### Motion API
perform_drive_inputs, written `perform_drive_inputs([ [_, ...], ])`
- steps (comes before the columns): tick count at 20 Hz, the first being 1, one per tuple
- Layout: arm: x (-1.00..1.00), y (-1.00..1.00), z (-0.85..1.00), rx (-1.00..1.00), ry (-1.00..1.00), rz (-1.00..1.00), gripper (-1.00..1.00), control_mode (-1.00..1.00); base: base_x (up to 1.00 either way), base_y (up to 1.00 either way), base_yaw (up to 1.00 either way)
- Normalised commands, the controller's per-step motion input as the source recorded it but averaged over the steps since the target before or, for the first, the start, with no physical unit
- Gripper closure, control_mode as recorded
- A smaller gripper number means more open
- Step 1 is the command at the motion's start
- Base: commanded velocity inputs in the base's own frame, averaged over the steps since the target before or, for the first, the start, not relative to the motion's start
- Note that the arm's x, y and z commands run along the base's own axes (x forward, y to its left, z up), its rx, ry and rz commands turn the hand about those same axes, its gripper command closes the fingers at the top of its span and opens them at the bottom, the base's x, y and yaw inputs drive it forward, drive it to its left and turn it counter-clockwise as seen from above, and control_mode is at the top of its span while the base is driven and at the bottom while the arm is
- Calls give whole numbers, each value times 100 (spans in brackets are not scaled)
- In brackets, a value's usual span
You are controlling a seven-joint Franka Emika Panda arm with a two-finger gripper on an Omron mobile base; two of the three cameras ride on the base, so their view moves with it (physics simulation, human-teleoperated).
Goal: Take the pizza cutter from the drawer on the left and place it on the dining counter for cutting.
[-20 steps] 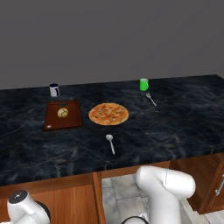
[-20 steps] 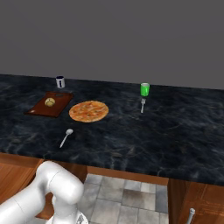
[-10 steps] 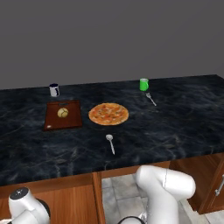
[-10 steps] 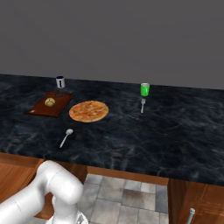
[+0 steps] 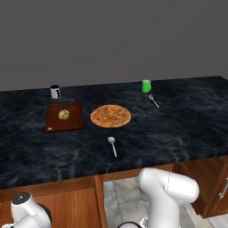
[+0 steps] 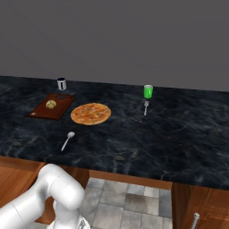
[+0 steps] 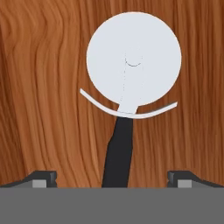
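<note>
The claw is held wide apart, with nothing between its tips; the pizza cutter is seen lying on brown wood just ahead of it, its dark handle pointing back between the tips.

The white arm bends low, its rounded elbow joint sitting below the bench edge at the bottom of the left base view and its upper link sloping down toward the lower left corner of the right base view. In the hand view the end effector points straight at a surface, its two dark fingertips set wide apart; they seem to grip nothing.
</note>
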Motion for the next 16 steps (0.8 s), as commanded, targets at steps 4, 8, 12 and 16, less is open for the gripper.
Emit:
perform_drive_inputs([
  [4,0,0,-24,0,-1,0,-100,-100,0,0,0],
  [8,0,0,-20,0,-1,0,-100,-100,0,0,0],
  [12,0,0,-16,0,0,0,-100,-100,0,0,0],
  [16,0,0,-17,0,-2,0,-100,-100,0,0,0],
])
